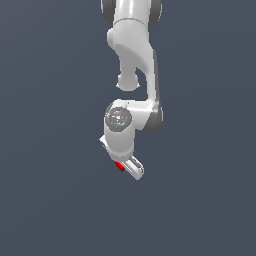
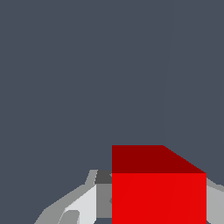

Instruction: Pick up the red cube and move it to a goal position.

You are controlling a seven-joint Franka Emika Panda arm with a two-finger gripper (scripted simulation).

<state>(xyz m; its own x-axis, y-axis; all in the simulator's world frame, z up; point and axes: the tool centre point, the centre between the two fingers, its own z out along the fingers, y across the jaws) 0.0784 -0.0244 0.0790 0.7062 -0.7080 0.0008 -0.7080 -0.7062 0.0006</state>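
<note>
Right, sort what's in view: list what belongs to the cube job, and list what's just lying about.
Belongs to the job:
- red cube, sitting between the gripper's fingers
- gripper, closed on the cube
- arm carrying the gripper

Just lying about:
- nothing else shows in either view; only a plain dark grey background, and no goal marker is visible

White Panda arm [image 1: 134, 55] reaches down from frame top, wrist bent. Gripper [image 1: 123, 165] angled toward exterior view's right, fingers [image 2: 83, 203] clamped on red cube [image 2: 158, 197] between them.
</note>
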